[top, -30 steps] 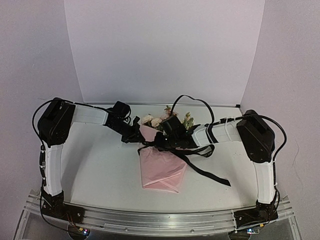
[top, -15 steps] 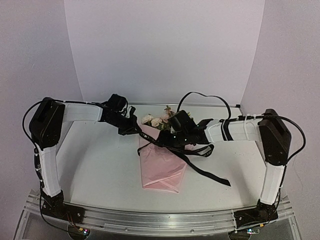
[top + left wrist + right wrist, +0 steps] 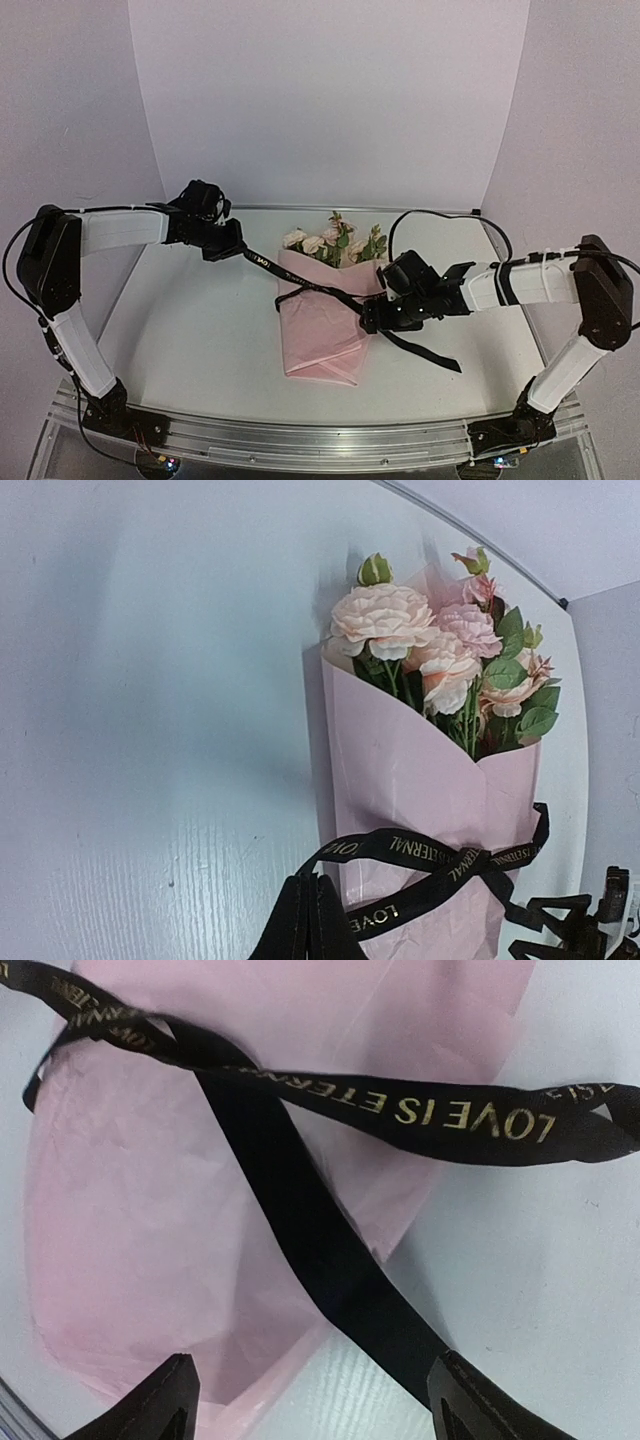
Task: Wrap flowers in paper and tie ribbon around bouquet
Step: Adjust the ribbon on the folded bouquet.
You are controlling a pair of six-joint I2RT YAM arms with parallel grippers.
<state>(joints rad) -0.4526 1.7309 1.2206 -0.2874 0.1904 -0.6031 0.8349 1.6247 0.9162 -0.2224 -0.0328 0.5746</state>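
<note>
1. The white table carries everything. The bouquet could skate across its smooth top if it is tugged.
2. The cone-shaped bouquet lies near the table's middle, blooms towards the back wall. Nothing pins it down, so a hard sideways pull from my left arm could drag or roll it.
3. The large thin sheet of light pink tissue-like paper is folded round the stems. It looks flimsy, and I judge that a tight strand may crumple or tear it. The overlap underneath is hidden.
4. The small bunch of pale pink and cream rose-like flowers pokes out of the cone's open top. If the wrap loosens they could slide out. Most of their stems are hidden by the paper.
5. The long narrow black ribbon with gold lettering bands the paper below the blooms and crosses itself near the paper's right edge. A loose tail trails over the table towards the front right. I cannot tell whether that crossing is a real knot or only an overlap, and an overlap would slacken.
6. My left pincer is pressed together, pinching the ribbon's other end out to the bouquet's left. That strand is slack and the end could slip free.
7. My right pincer is spread wide above the tail, clamping nothing. Closing carelessly could catch paper along with ribbon.
</note>
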